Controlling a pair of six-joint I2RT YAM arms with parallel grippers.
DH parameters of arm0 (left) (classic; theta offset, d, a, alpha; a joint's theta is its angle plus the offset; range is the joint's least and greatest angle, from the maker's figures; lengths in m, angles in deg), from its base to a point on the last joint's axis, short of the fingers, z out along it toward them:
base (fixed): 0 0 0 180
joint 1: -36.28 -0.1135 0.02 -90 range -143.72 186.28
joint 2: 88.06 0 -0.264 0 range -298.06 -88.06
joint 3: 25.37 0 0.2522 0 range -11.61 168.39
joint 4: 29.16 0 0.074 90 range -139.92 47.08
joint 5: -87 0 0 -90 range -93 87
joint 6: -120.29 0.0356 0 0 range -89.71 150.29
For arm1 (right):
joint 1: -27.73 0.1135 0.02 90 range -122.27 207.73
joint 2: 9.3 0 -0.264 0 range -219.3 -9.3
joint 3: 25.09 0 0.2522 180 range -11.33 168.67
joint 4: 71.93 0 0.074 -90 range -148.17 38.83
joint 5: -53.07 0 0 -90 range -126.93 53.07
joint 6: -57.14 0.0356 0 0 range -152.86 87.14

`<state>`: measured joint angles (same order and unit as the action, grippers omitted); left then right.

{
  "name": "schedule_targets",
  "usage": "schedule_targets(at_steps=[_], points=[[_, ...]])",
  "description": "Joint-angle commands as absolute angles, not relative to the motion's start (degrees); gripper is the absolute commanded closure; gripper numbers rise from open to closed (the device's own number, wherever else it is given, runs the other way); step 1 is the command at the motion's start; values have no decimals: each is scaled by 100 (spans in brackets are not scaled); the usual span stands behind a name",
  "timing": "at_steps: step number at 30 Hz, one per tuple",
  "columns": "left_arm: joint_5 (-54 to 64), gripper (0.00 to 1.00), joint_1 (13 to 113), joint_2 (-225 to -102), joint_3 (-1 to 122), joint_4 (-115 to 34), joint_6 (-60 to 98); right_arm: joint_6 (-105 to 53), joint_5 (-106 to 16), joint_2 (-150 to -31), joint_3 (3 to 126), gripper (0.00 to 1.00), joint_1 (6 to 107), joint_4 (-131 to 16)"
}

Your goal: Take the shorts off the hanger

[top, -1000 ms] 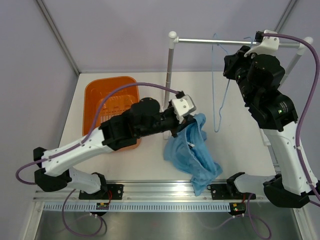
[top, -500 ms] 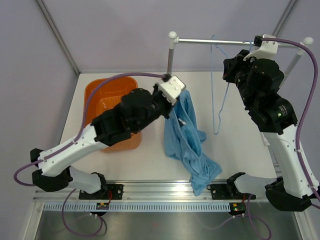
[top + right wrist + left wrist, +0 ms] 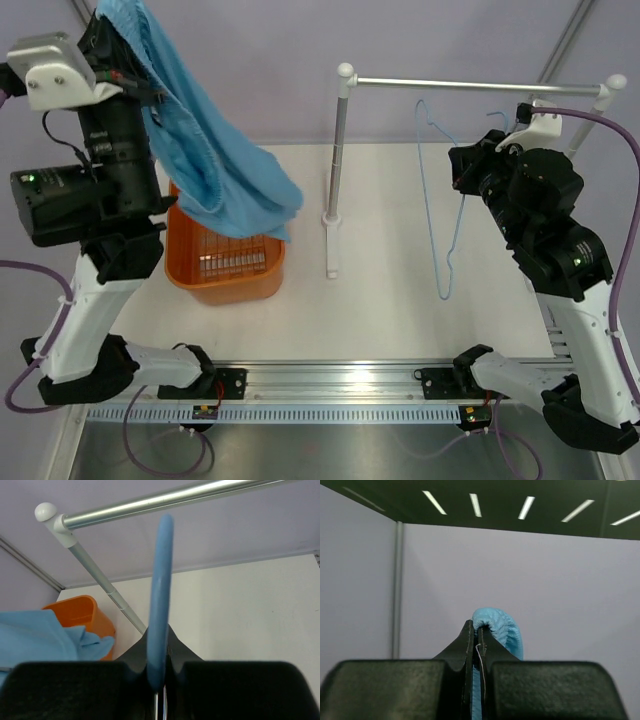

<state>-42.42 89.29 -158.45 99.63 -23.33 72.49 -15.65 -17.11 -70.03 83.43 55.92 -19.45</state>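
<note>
- The table (image 3: 400,300) carries everything; both arms are bolted at its near edge.
- The rail (image 3: 470,85) runs across the far right on white-capped posts.
- The shorts (image 3: 200,150) hang high on the left, well apart from the rail and clear of any wire. They drape down in one long limp fold, and the lower end is above the basket. Whether it touches the rim, I cannot tell.
- The basket (image 3: 225,275) sits on the table's left side, directly under the cloth.
- The hanger (image 3: 159,590) is bare and dangles below the rail on the right. Whether its hook rests on the rail is unclear.
- The left gripper (image 3: 475,627) is raised high, jaws pinched almost together on a gathered edge of the shorts, likely the waistband.
- The right gripper (image 3: 159,635) is clamped tight on the hanger's wire, steadying it.
- Handling, as a judgement:
  - The shorts look light, soft and floppy, so they will swing and fold rather than hold a shape.
  - A thick bunched hem gives the surest hold, while a single thin layer could slip out.
  - The removal looks done; what is left seems to be lowering the cloth.
</note>
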Motion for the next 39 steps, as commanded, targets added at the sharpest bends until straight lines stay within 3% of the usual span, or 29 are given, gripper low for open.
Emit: schedule_targets(at_steps=[1,5,10,19,22,28,37,39], points=[[-3975,100,8148,-16618,10588,-1943,7042,-1432,-1926,-6766,8298,100,5595,-1950],[-3510,100,7092,-16970,11074,-2997,5809,-1441,-1935,-6704,8184,100,5595,-1906],[-3227,100,6652,-16962,10204,-3202,4938,-1441,-1979,-6564,7911,100,5595,-1915],[-2998,100,6142,-17164,10134,-3765,4277,-1467,-2102,-6458,7796,100,5595,-1792],[-3279,100,6063,-17024,9801,-3774,4085,-1476,-2155,-6467,7761,100,5595,-1757],[-4200,100,6045,-16163,7955,-3396,3233,-1572,-2172,-6397,7612,100,5595,-1704],[-5872,100,6045,-15319,6742,-4861,1713,-2091,-2980,-6537,7445,100,5595,-1783],[-5864,88,6036,-15336,6653,-5196,1431,-2144,-3077,-6599,7419,100,5595,-1809]])
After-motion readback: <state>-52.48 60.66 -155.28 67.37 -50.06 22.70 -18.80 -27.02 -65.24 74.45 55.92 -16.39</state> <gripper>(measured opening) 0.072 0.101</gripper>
